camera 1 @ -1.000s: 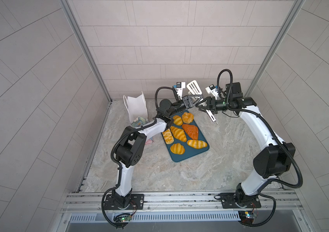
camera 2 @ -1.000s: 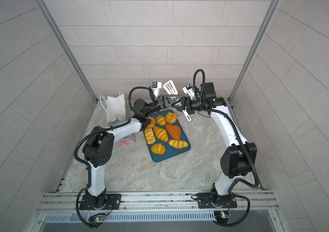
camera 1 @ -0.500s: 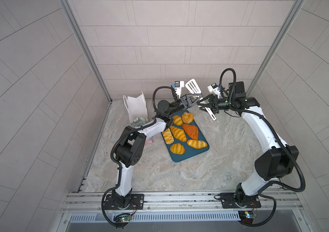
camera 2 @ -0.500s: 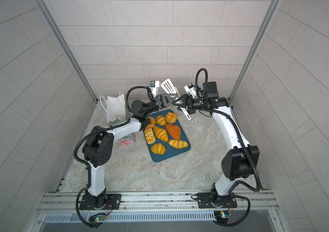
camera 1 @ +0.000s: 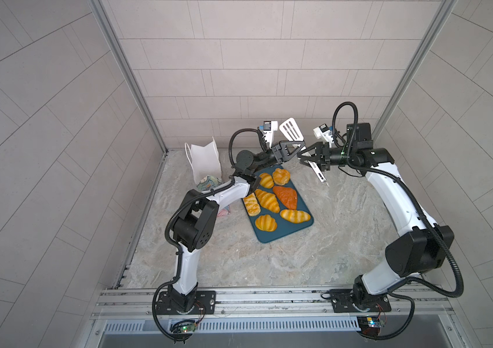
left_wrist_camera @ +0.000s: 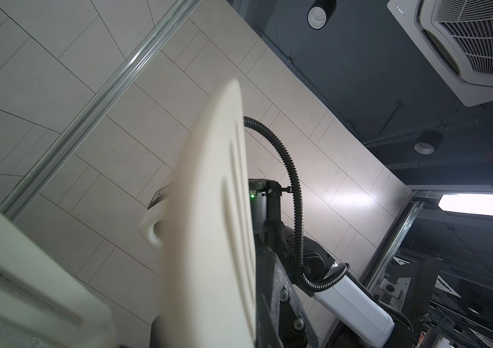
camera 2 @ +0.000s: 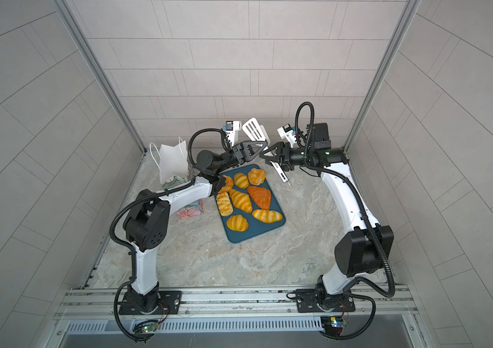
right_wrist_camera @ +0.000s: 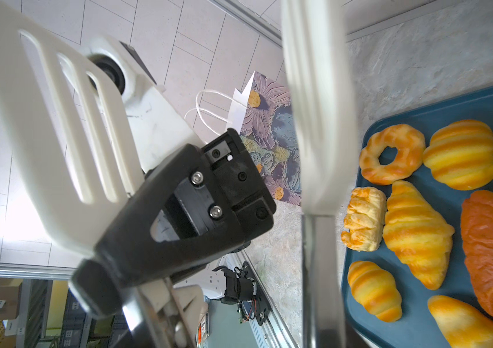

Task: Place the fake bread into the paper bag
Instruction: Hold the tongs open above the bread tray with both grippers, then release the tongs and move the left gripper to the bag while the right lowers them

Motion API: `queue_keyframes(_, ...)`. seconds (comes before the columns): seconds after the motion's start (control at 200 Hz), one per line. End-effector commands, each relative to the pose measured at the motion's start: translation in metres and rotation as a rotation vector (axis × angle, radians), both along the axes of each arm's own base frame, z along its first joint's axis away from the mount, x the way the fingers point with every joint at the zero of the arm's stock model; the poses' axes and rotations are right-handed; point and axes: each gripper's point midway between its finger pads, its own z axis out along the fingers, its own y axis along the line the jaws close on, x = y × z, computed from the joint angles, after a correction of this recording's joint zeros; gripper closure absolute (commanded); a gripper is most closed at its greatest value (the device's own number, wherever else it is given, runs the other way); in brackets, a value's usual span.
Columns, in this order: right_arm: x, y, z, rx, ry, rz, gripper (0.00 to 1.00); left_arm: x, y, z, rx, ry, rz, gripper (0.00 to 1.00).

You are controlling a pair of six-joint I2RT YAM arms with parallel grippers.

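Several pieces of golden fake bread (camera 1: pixel 267 200) (camera 2: pixel 240 201) (right_wrist_camera: pixel 413 232), one of them orange-brown (camera 1: pixel 285 197), lie on a teal tray (camera 1: pixel 278 235). The paper bag (camera 1: pixel 206 162) (camera 2: pixel 173 162) (right_wrist_camera: pixel 269 132) stands open at the back left. White slotted tongs (camera 1: pixel 291 132) (left_wrist_camera: pixel 209 211) (right_wrist_camera: pixel 58 135) hang in the air above the tray's far end. My left gripper (camera 1: pixel 299 147) (camera 2: pixel 266 142) is shut on one arm of the tongs. My right gripper (camera 1: pixel 299 154) (camera 2: pixel 260 155) faces it tip to tip and grips the tongs nearer the hinge, its fingers mostly hidden.
The paper bag's pink and green printed side shows from under my left forearm. Tiled walls close in at the back and on both sides. The tongs' tail (camera 1: pixel 319 173) sticks out below my right gripper.
Both grippers and the tongs stay almost where they were. My right arm's elbow has drifted slightly to the right. The bread has not moved.
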Motion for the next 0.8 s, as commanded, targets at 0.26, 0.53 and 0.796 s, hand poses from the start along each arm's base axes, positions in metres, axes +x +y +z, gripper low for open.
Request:
queue_keyframes(0.26,-0.004,-0.027,-0.006,-0.101,-0.087,-0.048,0.4,-0.024,0.005,0.017,-0.011,-0.083,-0.045,0.72)
queue_keyframes(0.53,0.008,-0.056,-0.042,-0.262,-0.067,-0.147,0.41,-0.004,0.028,0.011,-0.022,-0.02,0.034,0.44)
queue_keyframes(0.796,0.014,-0.076,-0.067,-0.418,-0.07,-0.224,0.42,0.025,0.048,-0.01,0.002,0.092,0.129,0.4)
